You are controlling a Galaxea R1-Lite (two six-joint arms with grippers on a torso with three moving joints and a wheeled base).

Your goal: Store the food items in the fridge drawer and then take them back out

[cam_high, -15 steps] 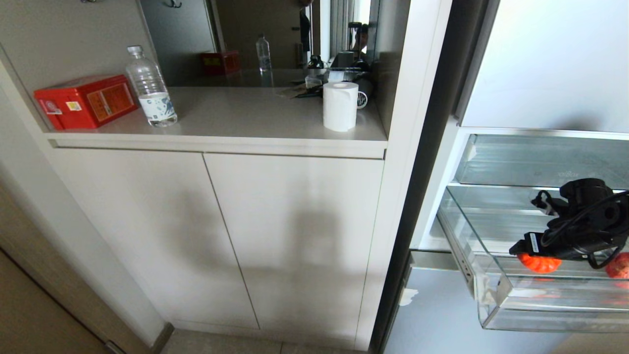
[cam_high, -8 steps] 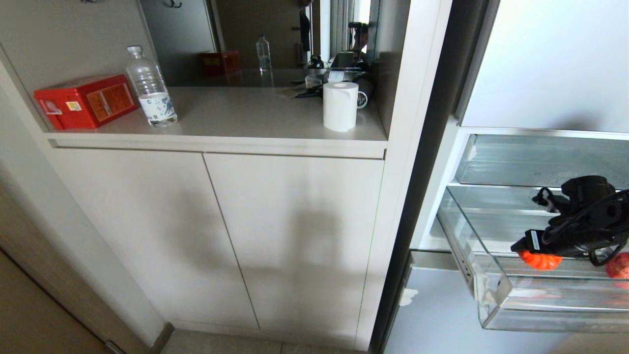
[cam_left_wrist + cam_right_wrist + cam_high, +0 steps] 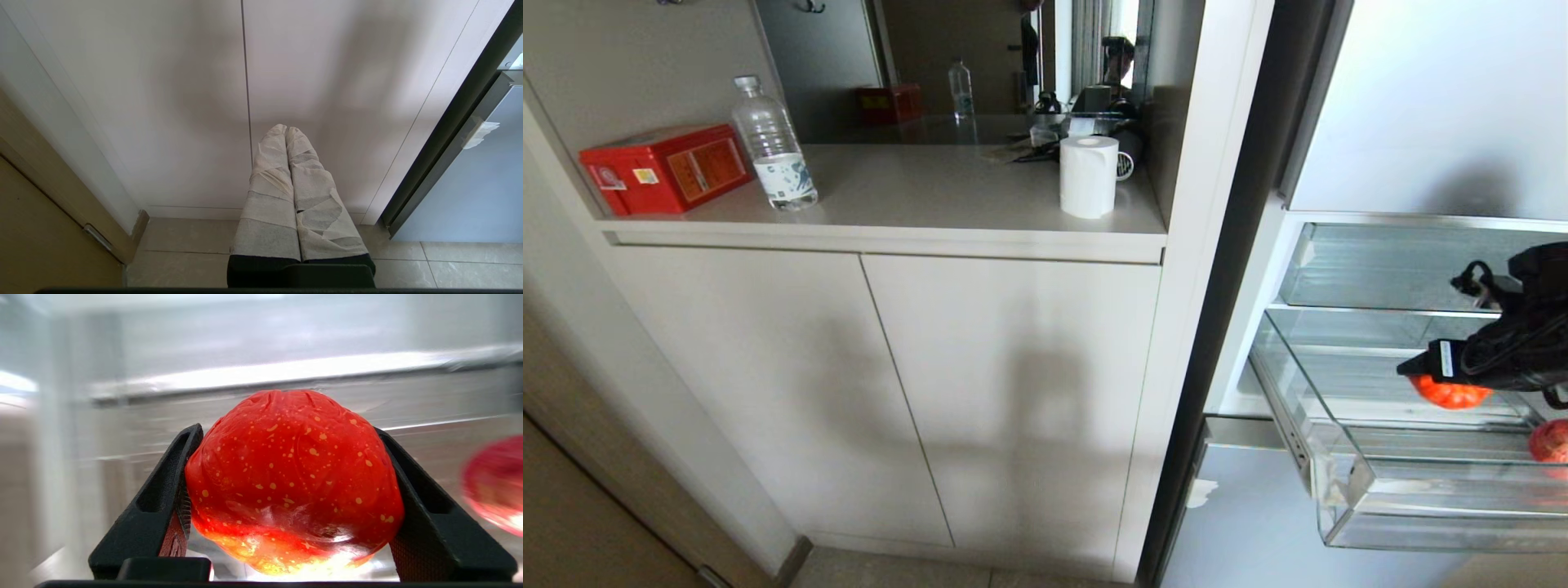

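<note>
My right gripper (image 3: 1439, 380) is shut on a glossy red apple (image 3: 1452, 394) and holds it above the floor of the clear fridge drawer (image 3: 1343, 498), which is pulled out at the right. In the right wrist view the yellow-speckled apple (image 3: 292, 477) fills the gap between both black fingers (image 3: 163, 498) of my right gripper (image 3: 286, 435). A second red fruit (image 3: 1552, 441) lies in the drawer at the picture's right edge, also visible as a red fruit (image 3: 492, 484) beside the held apple. My left gripper (image 3: 286, 130) is shut and empty, low in front of the cabinet doors.
A white cabinet (image 3: 890, 392) stands left of the fridge. On its counter are a red box (image 3: 666, 167), a water bottle (image 3: 772, 147) and a paper roll (image 3: 1088, 175). A closed upper fridge drawer (image 3: 1380, 261) sits behind the arm. Blue-grey fridge panel (image 3: 1250, 523) below.
My right gripper has risen with the apple in it, lifting it off the drawer floor. The other red fruit and the left arm have not moved.
</note>
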